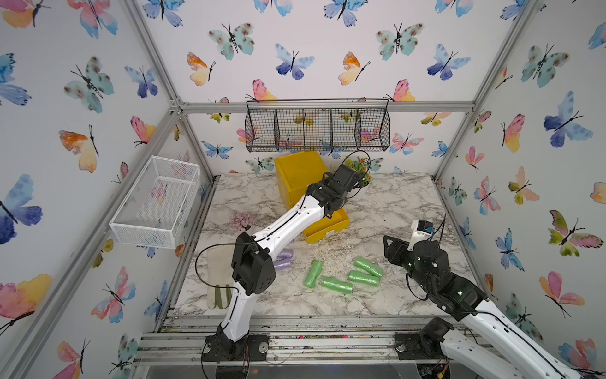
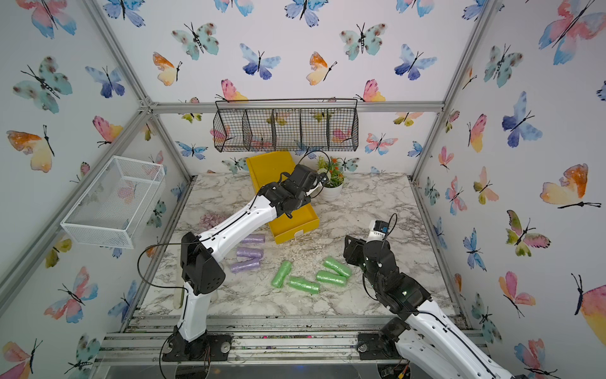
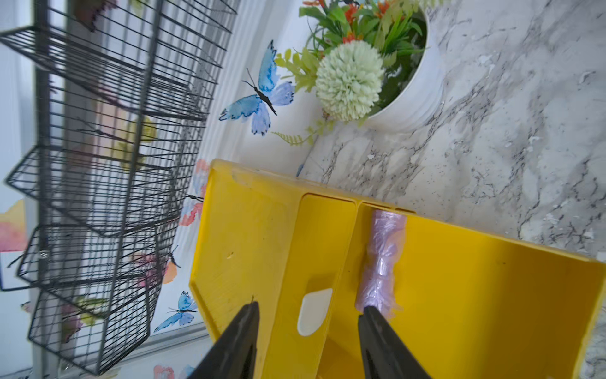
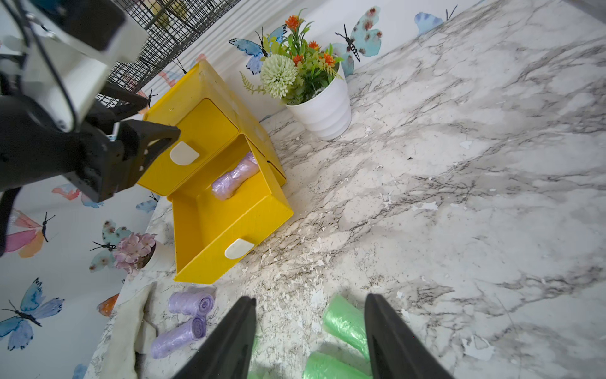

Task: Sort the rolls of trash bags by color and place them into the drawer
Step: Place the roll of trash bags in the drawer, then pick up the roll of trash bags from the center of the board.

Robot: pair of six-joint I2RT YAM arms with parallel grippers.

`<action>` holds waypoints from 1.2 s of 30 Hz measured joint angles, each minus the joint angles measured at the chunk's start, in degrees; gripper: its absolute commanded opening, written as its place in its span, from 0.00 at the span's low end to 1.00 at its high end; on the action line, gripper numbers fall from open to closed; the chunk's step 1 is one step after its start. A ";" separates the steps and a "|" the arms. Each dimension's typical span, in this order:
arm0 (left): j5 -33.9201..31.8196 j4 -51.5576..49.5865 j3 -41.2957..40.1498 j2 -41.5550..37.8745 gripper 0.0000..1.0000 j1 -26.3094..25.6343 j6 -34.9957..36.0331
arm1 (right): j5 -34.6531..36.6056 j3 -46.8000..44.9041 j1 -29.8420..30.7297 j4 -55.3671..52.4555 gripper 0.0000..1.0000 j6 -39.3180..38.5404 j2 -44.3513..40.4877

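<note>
The yellow drawer chest (image 1: 296,174) (image 4: 203,85) stands at the back middle of the table. Its top drawer is shut. The drawer below (image 4: 226,226) (image 3: 475,295) is pulled out, with one lilac roll (image 4: 234,177) (image 3: 382,259) lying in it. My left gripper (image 3: 310,306) hovers open and empty high above that drawer, its fingertips well clear of the roll. Three lilac rolls (image 2: 250,252) lie left of centre. Several green rolls (image 1: 336,284) (image 2: 303,284) lie in the front middle. My right gripper (image 4: 310,297) is open and empty above the green rolls (image 4: 347,323).
A white pot of artificial flowers (image 4: 323,111) stands right of the chest and a small pink-purple flower cluster (image 4: 134,249) left of it. A black wire basket (image 1: 316,128) hangs on the back wall, a white mesh basket (image 1: 157,203) on the left wall. A cloth (image 1: 218,282) lies front left.
</note>
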 measured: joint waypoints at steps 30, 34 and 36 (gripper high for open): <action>1.66 7.54 -53.81 -62.88 0.70 10.45 -35.93 | -18.25 16.94 -0.02 0.46 0.55 -16.11 21.22; 5.60 9.14 -57.86 -66.16 0.70 14.73 -40.24 | -24.11 23.47 1.14 1.31 0.54 -22.71 30.64; 7.39 11.23 -60.33 -67.36 0.72 16.37 -41.66 | -26.29 25.73 2.47 2.12 0.55 -26.05 33.92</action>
